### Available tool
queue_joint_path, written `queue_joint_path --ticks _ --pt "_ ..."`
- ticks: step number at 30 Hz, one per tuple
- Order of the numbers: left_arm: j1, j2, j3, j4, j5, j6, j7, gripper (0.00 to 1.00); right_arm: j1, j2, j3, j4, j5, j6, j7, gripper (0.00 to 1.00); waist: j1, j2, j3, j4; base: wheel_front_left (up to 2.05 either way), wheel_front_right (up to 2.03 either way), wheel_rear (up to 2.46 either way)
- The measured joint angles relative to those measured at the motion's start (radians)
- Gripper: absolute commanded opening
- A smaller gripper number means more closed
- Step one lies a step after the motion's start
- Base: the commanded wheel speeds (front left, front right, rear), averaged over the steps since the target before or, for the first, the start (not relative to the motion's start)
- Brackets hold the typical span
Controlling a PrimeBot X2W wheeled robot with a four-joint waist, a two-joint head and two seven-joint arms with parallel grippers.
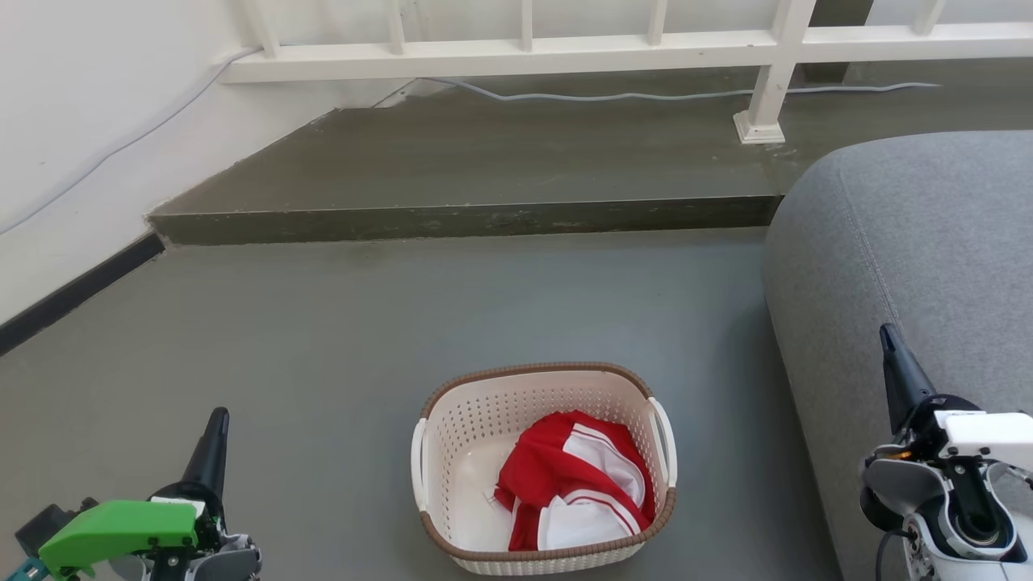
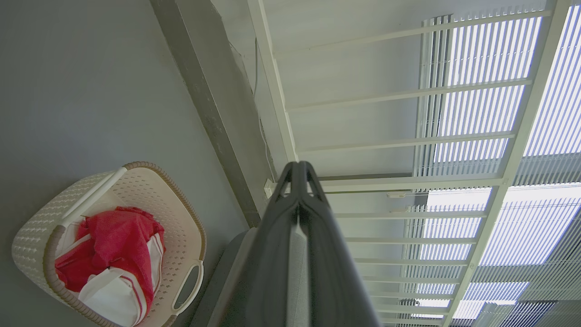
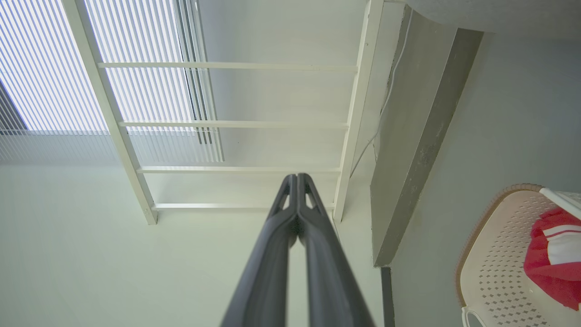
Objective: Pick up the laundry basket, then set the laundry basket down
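The laundry basket [image 1: 472,432] stands on the grey floor in the lower middle of the head view, cream-white and perforated, with a brown rim and a white handle on each side. A red and white garment [image 1: 573,480] lies inside it. The basket also appears at the lower left of the left wrist view [image 2: 177,213] and at the lower right of the right wrist view [image 3: 499,254]. My left gripper [image 1: 216,428] is at the lower left, well apart from the basket, shut and holding nothing [image 2: 298,167]. My right gripper [image 1: 889,339] is at the lower right beside the sofa, also shut and holding nothing [image 3: 297,178].
A grey sofa [image 1: 928,242] fills the right side, close to the basket. A raised dark step [image 1: 484,218] crosses the floor ahead, with a white railing [image 1: 524,48] and a cable behind it. A white wall with a dark skirting runs along the left.
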Motion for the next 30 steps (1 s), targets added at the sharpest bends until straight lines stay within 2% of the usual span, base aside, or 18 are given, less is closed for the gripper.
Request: queue_joint_path --ticks 5,30 --pt "-0.016 0.001 0.014 0.008 -0.067 -0.012 0.010 0.00 -0.004 0.002 -0.014 0.002 0.059 0.007 0.017 0.00 0.0000 0.0000 0.000 0.005 0.00 0.00 0.00" --pt "-0.026 0.001 0.016 0.033 -0.068 -0.021 0.010 0.00 -0.005 0.002 -0.018 0.008 0.061 0.007 0.017 0.00 0.0000 0.0000 0.000 0.005 0.00 0.00 0.00"
